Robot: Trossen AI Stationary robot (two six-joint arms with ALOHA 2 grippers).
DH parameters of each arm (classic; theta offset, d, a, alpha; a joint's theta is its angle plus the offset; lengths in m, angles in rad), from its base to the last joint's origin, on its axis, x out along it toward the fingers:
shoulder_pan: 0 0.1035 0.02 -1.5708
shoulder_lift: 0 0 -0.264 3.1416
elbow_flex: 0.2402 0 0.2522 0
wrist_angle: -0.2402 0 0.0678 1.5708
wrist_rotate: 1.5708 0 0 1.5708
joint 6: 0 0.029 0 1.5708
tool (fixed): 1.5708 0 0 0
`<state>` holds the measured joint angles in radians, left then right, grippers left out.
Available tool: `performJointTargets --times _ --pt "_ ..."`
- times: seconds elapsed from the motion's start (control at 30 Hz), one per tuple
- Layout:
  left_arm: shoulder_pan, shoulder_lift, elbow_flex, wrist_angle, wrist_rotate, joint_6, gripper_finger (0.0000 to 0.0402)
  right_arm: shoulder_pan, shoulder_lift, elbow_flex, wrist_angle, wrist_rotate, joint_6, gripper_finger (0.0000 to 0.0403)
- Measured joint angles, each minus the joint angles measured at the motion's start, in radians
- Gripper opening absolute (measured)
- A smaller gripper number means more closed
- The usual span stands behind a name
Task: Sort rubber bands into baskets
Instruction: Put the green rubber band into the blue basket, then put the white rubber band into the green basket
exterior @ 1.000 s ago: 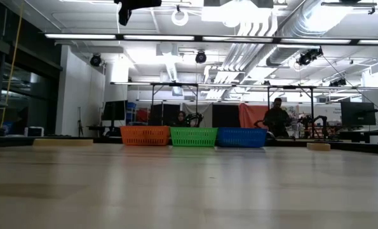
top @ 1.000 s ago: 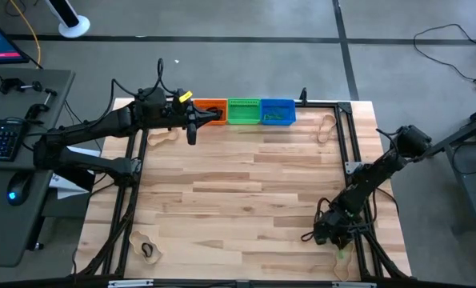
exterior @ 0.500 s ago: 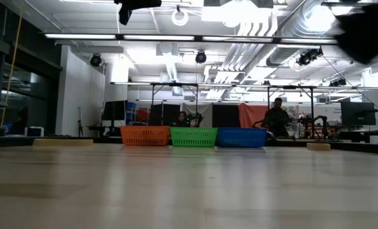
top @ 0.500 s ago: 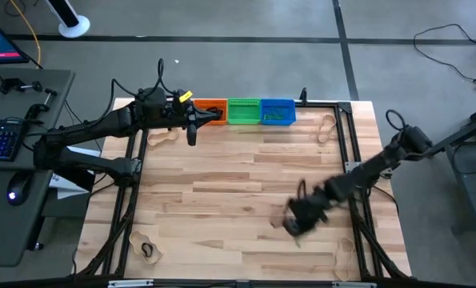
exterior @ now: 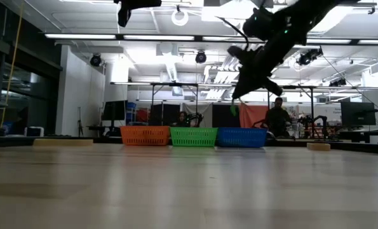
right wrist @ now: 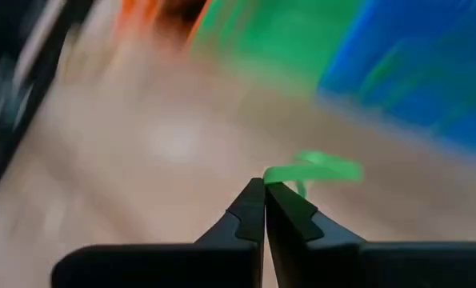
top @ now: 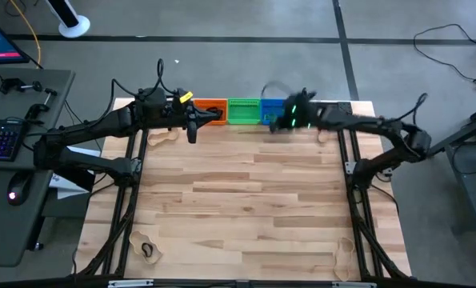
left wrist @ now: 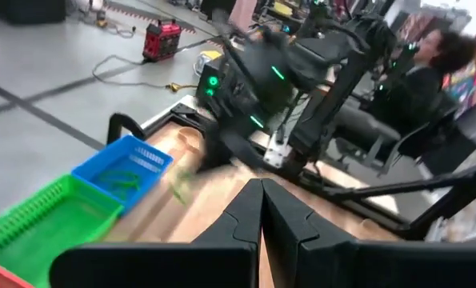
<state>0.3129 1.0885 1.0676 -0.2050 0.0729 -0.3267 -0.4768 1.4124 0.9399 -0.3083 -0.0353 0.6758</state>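
A green rubber band [right wrist: 314, 170] is pinched in the closed right gripper [right wrist: 264, 186] — held over the table in front of the blue basket [top: 277, 112]. The left gripper [left wrist: 262, 190] is closed on nothing, beside the orange basket [top: 212, 105].

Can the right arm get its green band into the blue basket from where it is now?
Probably yes. The right tool, shut on the green rubber band, is moving towards the blue basket, whose top is open. The left tool waits by the orange basket, clear of that path.
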Motion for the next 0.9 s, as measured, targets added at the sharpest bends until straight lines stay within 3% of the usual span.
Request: performJointTargets --times 0.13,0.27,0.4,0.63,0.77,0.9 --pt "-0.016 0.0 0.0 -0.002 0.0 -0.054 0.0 -0.204 0.0 0.039 0.047 0.018 -0.065 0.0" --pt "-0.047 0.0 0.0 -0.013 -0.001 -0.082 0.0 -0.318 0.021 0.044 0.038 -0.011 -0.115 0.0" --pt "-0.091 0.0 -0.004 -0.024 -0.036 -0.081 0.0 -0.334 0.096 0.044 0.045 -0.062 -0.143 0.0" --pt "-0.127 0.001 -0.005 -0.049 -0.136 -0.101 0.0 -0.313 0.241 0.073 0.109 -0.034 -0.187 0.0003" --pt "-0.133 0.001 -0.005 -0.057 -0.137 -0.126 0.0 -0.316 0.251 0.132 0.101 -0.026 -0.255 0.0043" --pt "-0.133 0.001 -0.005 -0.065 -0.137 -0.124 0.0 -0.32 0.251 0.198 -0.015 -0.021 -0.292 0.0122"
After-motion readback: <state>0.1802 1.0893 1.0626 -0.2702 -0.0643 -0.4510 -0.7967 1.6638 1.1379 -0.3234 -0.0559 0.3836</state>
